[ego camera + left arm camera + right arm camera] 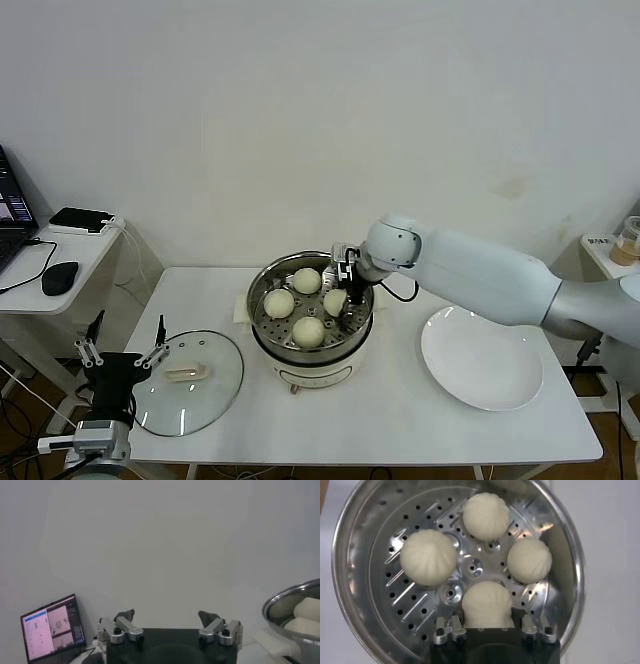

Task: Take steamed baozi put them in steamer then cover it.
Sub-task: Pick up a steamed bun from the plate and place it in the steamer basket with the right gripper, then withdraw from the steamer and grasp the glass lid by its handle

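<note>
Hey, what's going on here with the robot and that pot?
The right gripper is down inside the steamer, its jaws apart on either side of a baozi resting on the perforated tray. All four steamed baozi are now in the steamer, and the white plate is bare. The cover lies on the table beside the steamer, with the left gripper open and waiting near it.
</note>
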